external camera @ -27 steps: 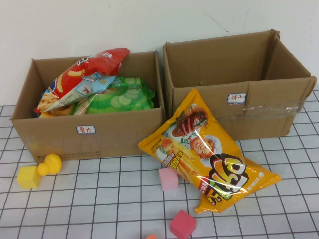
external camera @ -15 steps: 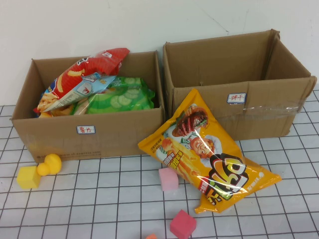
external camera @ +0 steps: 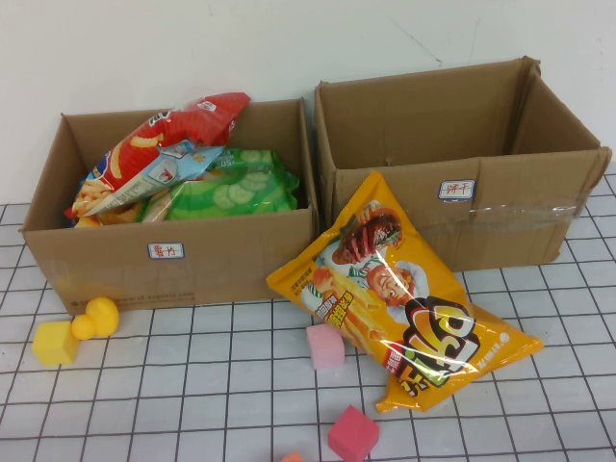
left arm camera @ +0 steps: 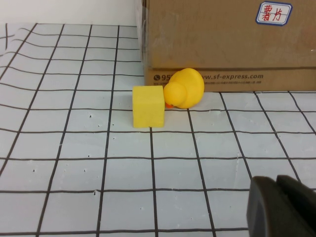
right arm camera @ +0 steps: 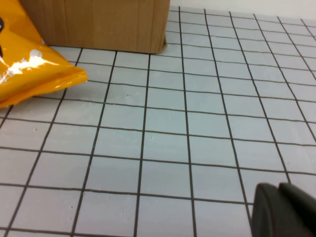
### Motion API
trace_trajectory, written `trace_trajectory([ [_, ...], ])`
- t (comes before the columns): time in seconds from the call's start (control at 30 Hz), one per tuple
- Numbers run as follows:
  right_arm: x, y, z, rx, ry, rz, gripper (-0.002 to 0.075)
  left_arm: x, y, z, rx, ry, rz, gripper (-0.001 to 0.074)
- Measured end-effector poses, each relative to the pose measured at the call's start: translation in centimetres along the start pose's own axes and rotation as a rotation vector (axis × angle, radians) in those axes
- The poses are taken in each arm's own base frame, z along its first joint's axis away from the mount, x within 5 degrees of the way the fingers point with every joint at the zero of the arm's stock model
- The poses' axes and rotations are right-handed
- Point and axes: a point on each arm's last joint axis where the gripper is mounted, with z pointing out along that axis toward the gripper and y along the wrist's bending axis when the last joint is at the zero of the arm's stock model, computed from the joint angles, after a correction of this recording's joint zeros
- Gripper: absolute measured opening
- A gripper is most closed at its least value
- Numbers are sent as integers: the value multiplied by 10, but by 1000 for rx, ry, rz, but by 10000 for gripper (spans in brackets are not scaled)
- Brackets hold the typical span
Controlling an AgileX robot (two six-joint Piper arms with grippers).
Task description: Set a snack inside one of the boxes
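Note:
An orange snack bag (external camera: 404,298) lies on the grid table, leaning against the front of the right cardboard box (external camera: 539,217), which looks empty. Its corner shows in the right wrist view (right arm camera: 29,69). The left cardboard box (external camera: 231,265) holds a red chip bag (external camera: 164,140), a blue bag and a green bag (external camera: 236,188). My left gripper (left arm camera: 277,207) is shut and empty, well above the table, short of the left box (left arm camera: 217,39). My right gripper (right arm camera: 281,210) is shut and empty, well above bare table right of the snack bag. Neither gripper shows in the high view.
A yellow cube (external camera: 55,342) and a yellow rubber duck (external camera: 98,316) sit by the left box's front; both show in the left wrist view, the cube (left arm camera: 148,106) and the duck (left arm camera: 185,88). A pink cube (external camera: 325,346) and a magenta cube (external camera: 353,433) lie on the table.

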Motion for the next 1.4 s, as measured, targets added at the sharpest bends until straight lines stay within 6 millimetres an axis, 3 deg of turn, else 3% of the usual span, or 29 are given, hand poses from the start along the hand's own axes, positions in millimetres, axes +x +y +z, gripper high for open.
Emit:
trace_trajectory([
  [0.47,0,0,0,0,0,0,-1,-4,1,0,-6,-52,20,-1],
  [0.67,0,0,0,0,0,0,-1,-35,-1,-7,-5,-416,90,-1],
  [0.9,0,0,0,0,0,0,-1,-67,-6,-31,24,-862,111,-1],
  [1.03,0,0,0,0,0,0,-1,-75,-7,-41,33,-994,113,-1],
  [1.13,0,0,0,0,0,0,-1,-75,-7,-41,64,-997,57,-1],
  [1.23,0,0,0,0,0,0,-1,-78,-7,-37,66,-873,23,-1],
  [1.4,0,0,0,0,0,0,-1,-108,-11,-54,56,-797,22,-1],
])
